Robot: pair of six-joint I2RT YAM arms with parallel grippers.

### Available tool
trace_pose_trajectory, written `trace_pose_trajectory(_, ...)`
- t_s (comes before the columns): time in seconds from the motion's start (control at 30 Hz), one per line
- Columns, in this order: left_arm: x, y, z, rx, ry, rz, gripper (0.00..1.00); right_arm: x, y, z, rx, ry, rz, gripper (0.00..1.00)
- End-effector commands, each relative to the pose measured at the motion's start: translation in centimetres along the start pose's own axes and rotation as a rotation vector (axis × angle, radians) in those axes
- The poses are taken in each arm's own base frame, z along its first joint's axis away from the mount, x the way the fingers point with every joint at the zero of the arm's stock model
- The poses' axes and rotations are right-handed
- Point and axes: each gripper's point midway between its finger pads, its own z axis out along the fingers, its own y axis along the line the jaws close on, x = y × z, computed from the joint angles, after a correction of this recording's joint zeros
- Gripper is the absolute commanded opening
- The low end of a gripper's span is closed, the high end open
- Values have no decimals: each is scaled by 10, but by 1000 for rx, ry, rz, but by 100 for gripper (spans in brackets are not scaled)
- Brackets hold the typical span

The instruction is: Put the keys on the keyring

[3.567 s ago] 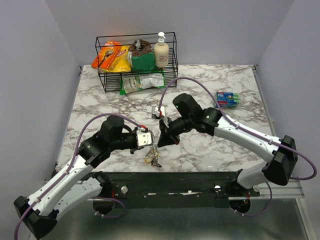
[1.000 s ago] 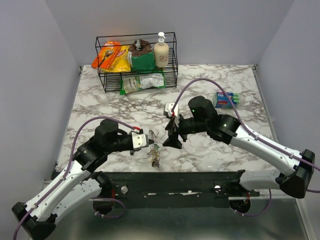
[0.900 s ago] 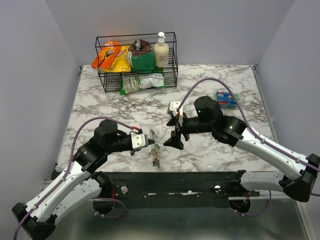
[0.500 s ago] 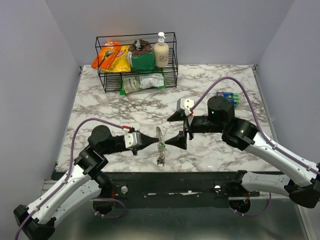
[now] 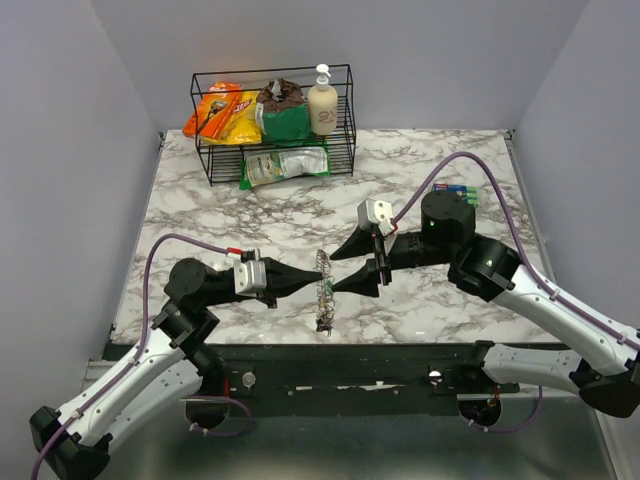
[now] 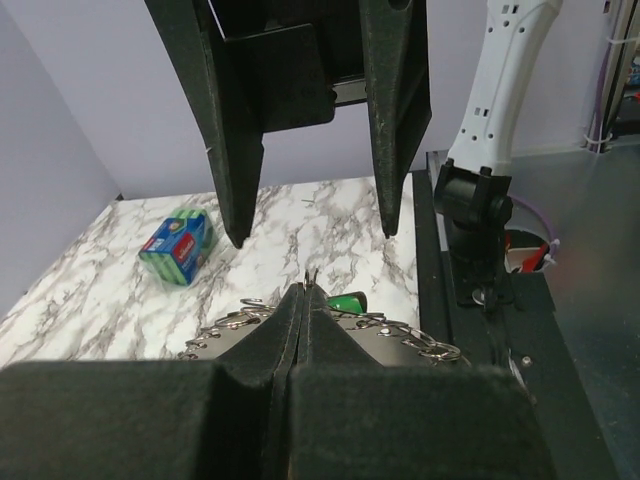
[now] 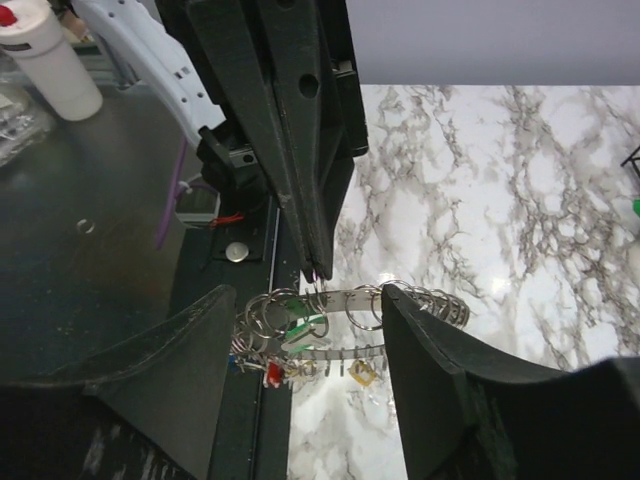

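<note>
The keyring (image 5: 322,272), a grey metal band hung with small wire rings, is held on edge above the table's near middle. My left gripper (image 5: 306,280) is shut on its rim; the closed fingertips (image 6: 305,292) hide part of it. The keys (image 5: 323,318) hang below in a bunch. A green key (image 7: 305,325), a red key (image 7: 272,373) and a yellow key (image 7: 362,372) show in the right wrist view. My right gripper (image 5: 348,268) faces the keyring from the right, open. Its fingers (image 7: 450,370) stop just short of the keyring (image 7: 400,297) and hold nothing.
A wire basket (image 5: 345,105) with snack bags and a soap bottle (image 5: 322,102) stands at the back. A green packet (image 5: 285,165) lies in front of it. A blue and green sponge pack (image 5: 455,195) lies at the right. A black rail (image 5: 350,365) runs along the near edge.
My left arm has risen and carried the keyring with it. My right gripper has drawn back to the right, and its jaws have opened.
</note>
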Motion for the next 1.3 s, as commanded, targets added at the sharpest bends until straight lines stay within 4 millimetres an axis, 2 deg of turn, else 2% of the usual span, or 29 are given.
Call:
trace_pose_trajectory(0.0, -36, -4, 3, 33, -99, 69, 0, -15, 9, 1, -55, -39, -14, 63)
trace_pose_trajectory(0.43, -49, -6, 2, 30, -132, 63, 0, -6, 9, 7, -77, -22, 24, 45)
trace_pose_trajectory(0.83, -56, -7, 3, 50, -134, 63, 0, -7, 7, 8, -66, -18, 45, 30)
trace_pose_trajectory(1.17, -52, -9, 6, 70, -124, 49, 0, -12, 6, 5, -46, -34, 42, 27)
trace_pose_trajectory(1.27, -53, -8, 6, 67, -127, 53, 0, -11, 6, 7, -56, -29, 48, 15)
